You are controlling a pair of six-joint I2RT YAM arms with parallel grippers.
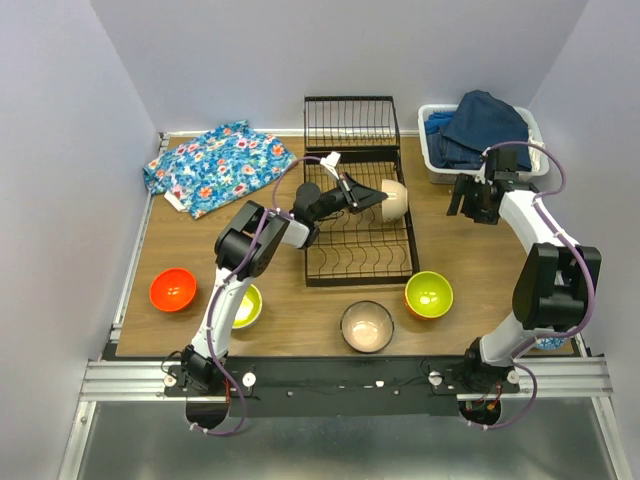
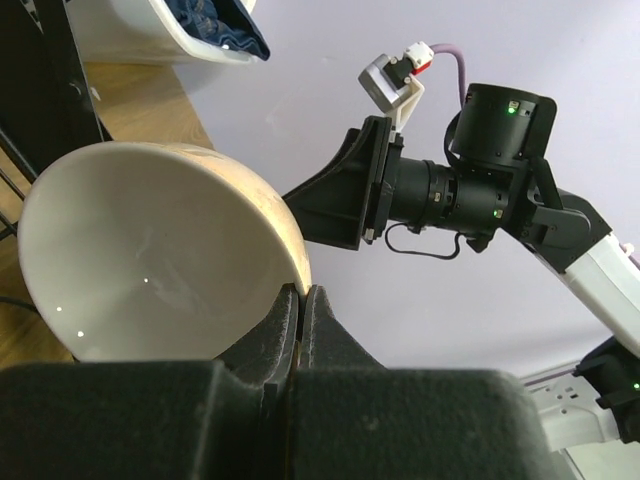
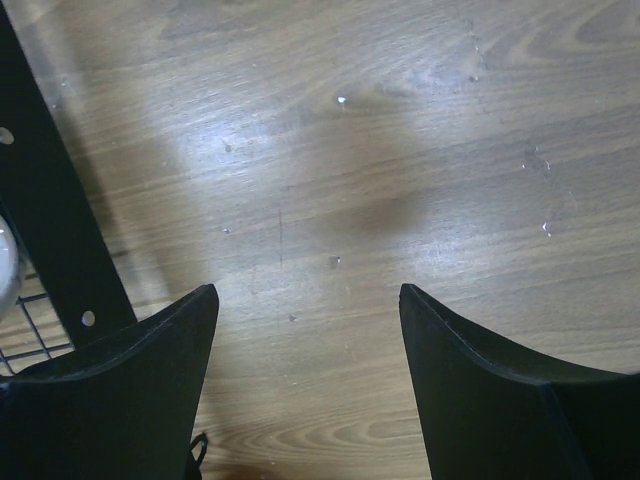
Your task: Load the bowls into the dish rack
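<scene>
Wooden tabletop (image 1: 470,250) fills the middle of the top view, with pale walls around it. The black wire dish rack (image 1: 370,255) sits at centre frame, running up toward the back wall, and its wire end panel stands upright at the top. No bowls are set in its slots, as far as the top view shows.

A floral cloth (image 1: 215,165) lies crumpled at upper left. A white bin (image 1: 436,160) at upper right is heaped with blue clothes (image 1: 485,125). No lettering on anything is big enough to read.

The left arm reaches from lower left across the rack. The left gripper (image 1: 377,198) is clamped shut on the rim of a beige bowl (image 1: 396,198). In the left wrist view the fingers (image 2: 285,330) pinch the bowl's edge at bottom centre. The bowl (image 2: 150,260) is tipped on its side with its glossy white inside showing. It sits over the right part of the rack, and I can't tell whether it touches the wires.

The right gripper (image 1: 470,205) is at right of the rack, below the bin. Its jaws are wide (image 3: 308,300), with nothing between them and bare wood underneath.

The other bowls are on the tabletop along the lower part of the frame:
- A red-orange bowl (image 1: 173,289) at far left.
- A yellow-green bowl (image 1: 245,305), partly behind the left arm.
- A dark-rimmed bowl (image 1: 367,326) at bottom centre.
- An orange bowl (image 1: 429,294), lime inside, just off the rack's lower right corner.

All four are upright and apart from each other.
</scene>
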